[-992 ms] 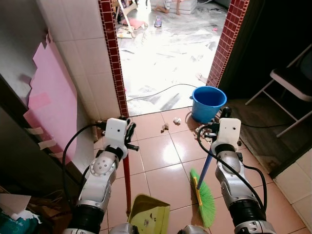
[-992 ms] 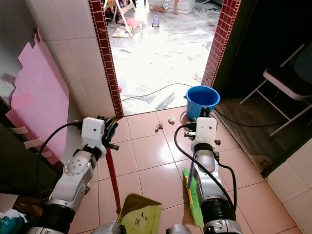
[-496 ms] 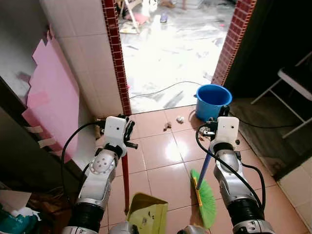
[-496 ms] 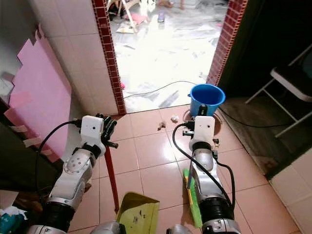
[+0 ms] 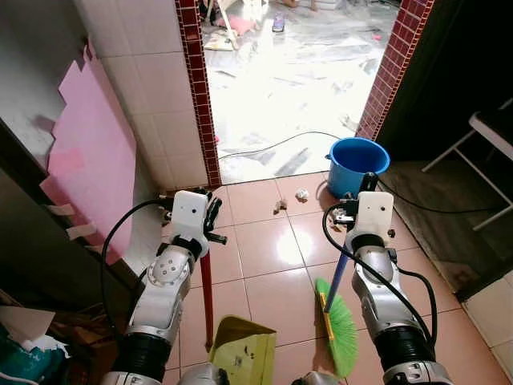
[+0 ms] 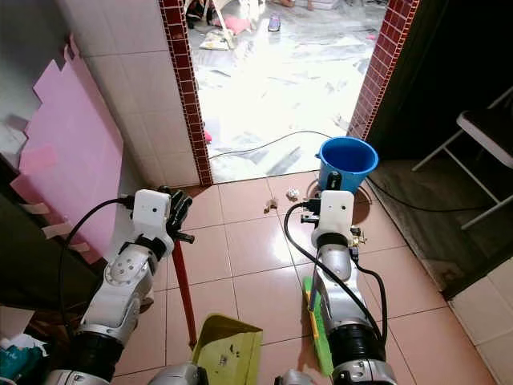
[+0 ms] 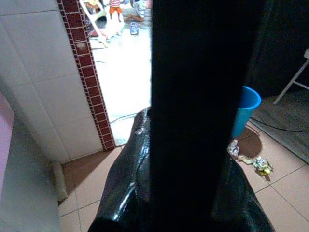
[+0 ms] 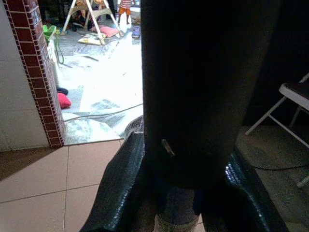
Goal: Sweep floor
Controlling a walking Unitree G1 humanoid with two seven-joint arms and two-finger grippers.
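Left gripper (image 5: 210, 215): clenched on the red dustpan handle (image 5: 207, 297); dustpan (image 5: 244, 351) rests on the tiles by the robot's feet.
Right gripper (image 5: 351, 215): clenched on the blue broom handle (image 5: 337, 277); bristles (image 5: 340, 330) on the floor.
Change: view has shifted only slightly within the last second; arms and tools hold the same pose.
Debris: crumpled paper (image 5: 302, 194) and scraps (image 5: 280, 206) lie ahead beside the bucket (image 5: 357, 164), unswept.
Meaning: approach under way, sweeping not begun.

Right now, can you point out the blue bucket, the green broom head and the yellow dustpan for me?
blue bucket (image 5: 357, 164): left eye view, on its outer wall.
green broom head (image 5: 341, 330): left eye view, on the bristles.
yellow dustpan (image 5: 244, 353): left eye view, on the pan's inner face.
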